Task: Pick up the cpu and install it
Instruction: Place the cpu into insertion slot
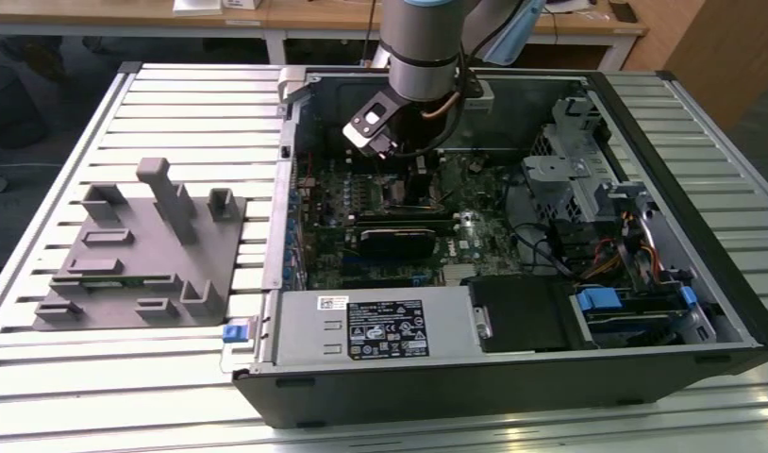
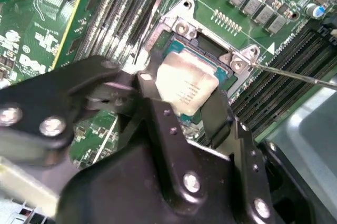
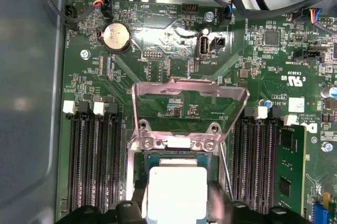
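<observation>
In the exterior view the arm (image 1: pixel 422 57) reaches down into the open computer case (image 1: pixel 510 382) lying on the slatted counter (image 1: pixel 132 387), with the grey fixture (image 1: pixel 132 255) well apart on the exterior view's left; in the second wrist view the pincer (image 2: pixel 184 96) is clamped on the cpu (image 2: pixel 185 83), held over the socket frame (image 2: pixel 231 58), seated or not I cannot tell; in the first wrist view the cpu sits just below the raised bracket (image 3: pixel 189 89); a tilted or off-square descent could likely bend socket contacts, or a finger could foul the frame.
</observation>
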`<action>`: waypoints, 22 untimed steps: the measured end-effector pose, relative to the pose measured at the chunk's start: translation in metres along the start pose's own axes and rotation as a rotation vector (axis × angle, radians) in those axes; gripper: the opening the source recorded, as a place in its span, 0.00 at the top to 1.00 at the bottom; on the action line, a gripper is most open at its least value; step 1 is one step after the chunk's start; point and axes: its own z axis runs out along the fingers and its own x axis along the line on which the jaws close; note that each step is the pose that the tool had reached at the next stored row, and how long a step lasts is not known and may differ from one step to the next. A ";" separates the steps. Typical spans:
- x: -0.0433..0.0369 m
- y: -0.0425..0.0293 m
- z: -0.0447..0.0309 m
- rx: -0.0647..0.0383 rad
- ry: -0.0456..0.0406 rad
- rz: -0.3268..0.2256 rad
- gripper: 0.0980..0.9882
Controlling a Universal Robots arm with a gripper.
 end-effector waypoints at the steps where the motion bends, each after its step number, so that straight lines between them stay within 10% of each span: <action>1: 0.0000 0.0000 0.0000 0.000 0.0000 0.000 0.43; 16: -0.0002 0.0000 -0.0043 0.000 0.0003 0.000 0.43; 22: -0.0004 0.0001 -0.0101 0.000 0.0005 0.000 0.71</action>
